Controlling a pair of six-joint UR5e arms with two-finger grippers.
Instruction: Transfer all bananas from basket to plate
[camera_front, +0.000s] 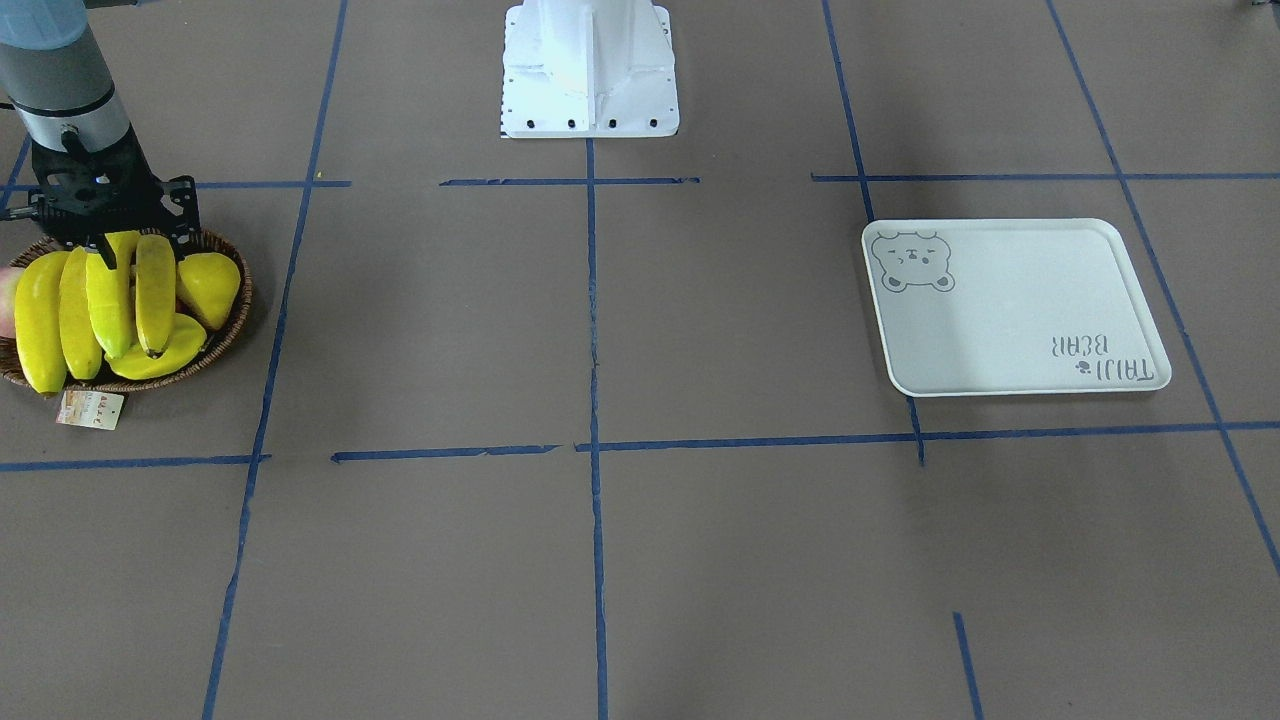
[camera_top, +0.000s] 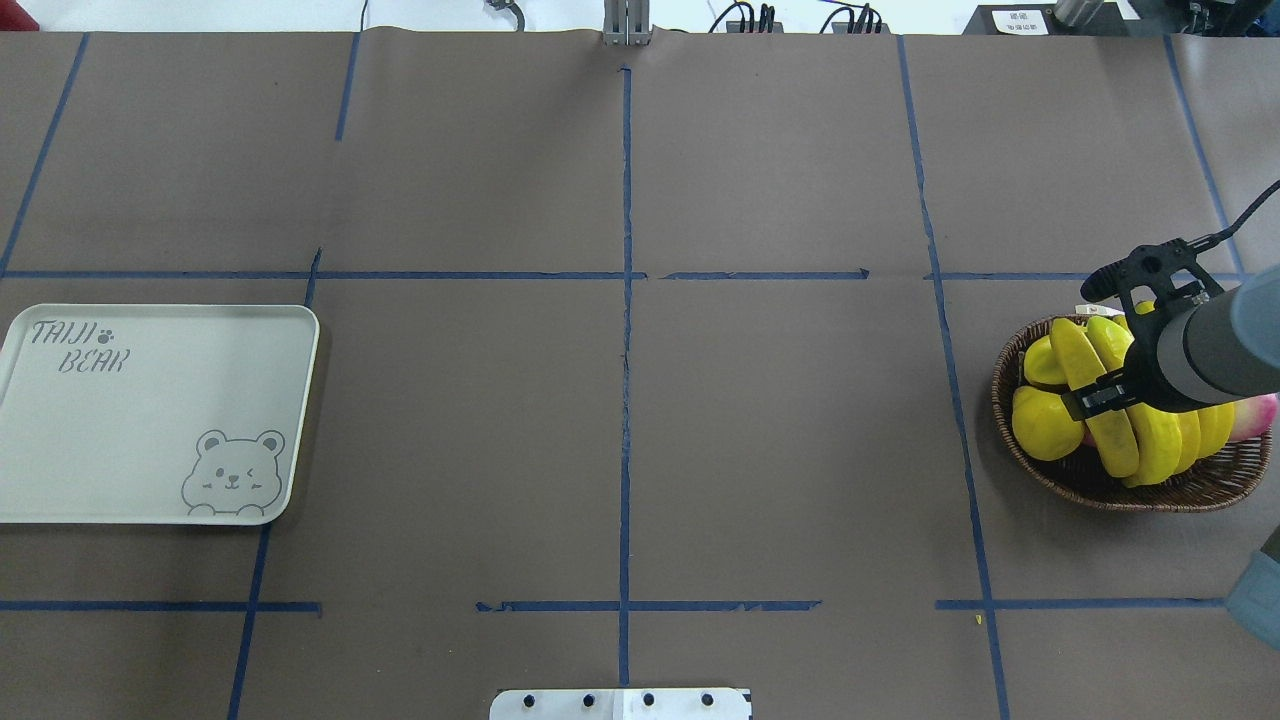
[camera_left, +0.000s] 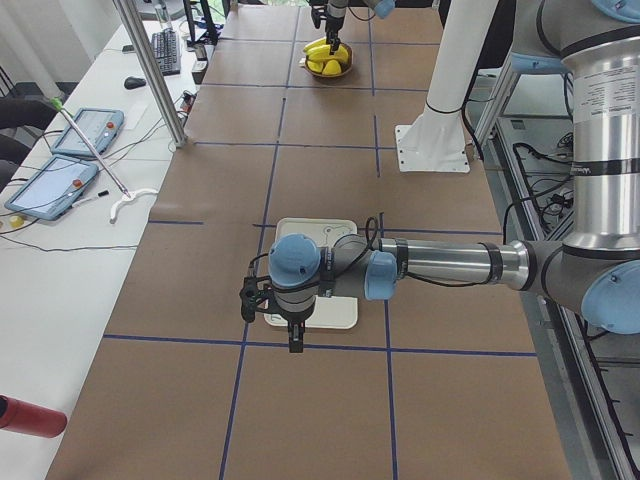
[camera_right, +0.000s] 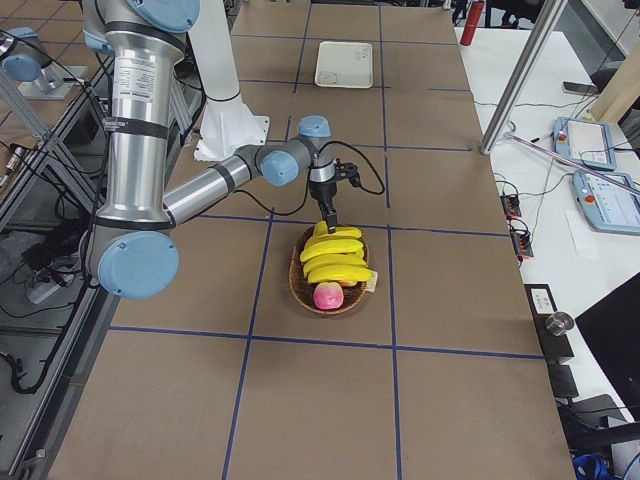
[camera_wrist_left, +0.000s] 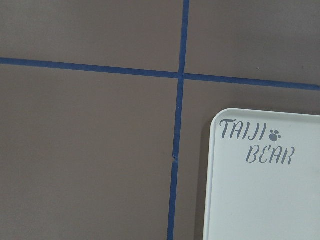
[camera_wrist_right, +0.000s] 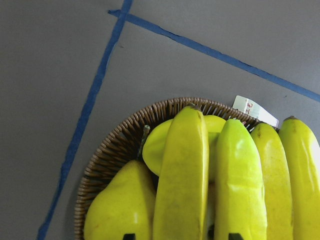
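Several yellow bananas (camera_front: 110, 300) lie side by side in the brown wicker basket (camera_front: 225, 335) at the robot's right end of the table; they also show in the overhead view (camera_top: 1130, 430) and the right wrist view (camera_wrist_right: 182, 175). My right gripper (camera_wrist_right: 182, 236) is down over the bananas, open, its two fingertips either side of one banana with small gaps. The pale bear plate (camera_top: 140, 420) lies bare at the table's left end. My left gripper (camera_left: 293, 340) hangs beside the plate's corner (camera_wrist_left: 265, 200); I cannot tell whether it is open or shut.
A yellow pear (camera_front: 210, 285) and a pink peach (camera_top: 1255, 415) also lie in the basket. A paper tag (camera_front: 90, 408) hangs off its rim. The white robot base (camera_front: 590, 70) stands mid-table. Blue tape lines cross the brown table.
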